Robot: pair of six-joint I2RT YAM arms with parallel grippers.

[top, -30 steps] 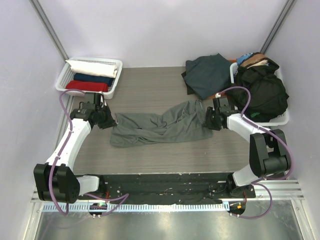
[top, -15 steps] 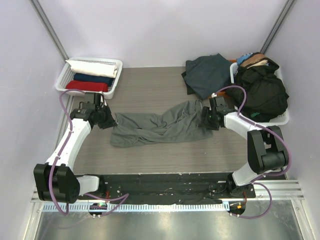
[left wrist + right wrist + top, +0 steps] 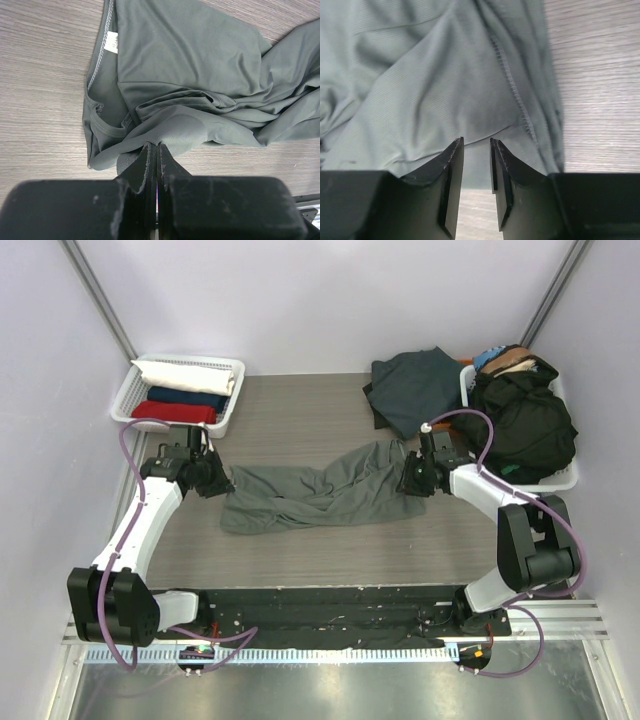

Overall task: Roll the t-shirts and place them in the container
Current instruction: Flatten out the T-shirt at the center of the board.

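Note:
A grey-green t-shirt (image 3: 320, 495) lies crumpled and stretched left to right across the middle of the table. My left gripper (image 3: 222, 483) is at its left end. In the left wrist view that gripper (image 3: 153, 146) is shut on a fold of the t-shirt (image 3: 190, 60) beside the collar. My right gripper (image 3: 408, 480) is at the shirt's right end. In the right wrist view its jaws (image 3: 476, 142) stand apart, and the t-shirt (image 3: 445, 75) lies just beyond their tips.
A white basket (image 3: 125, 400) at the back left holds rolled white (image 3: 190, 373), navy (image 3: 188, 397) and red (image 3: 175, 412) shirts. A dark teal shirt (image 3: 415, 390) lies at the back right. Beside it a second basket (image 3: 562, 483) is piled with black clothing (image 3: 525, 425).
My right gripper has crept a little left onto the shirt's right edge. The left arm and the shirt have stayed put.

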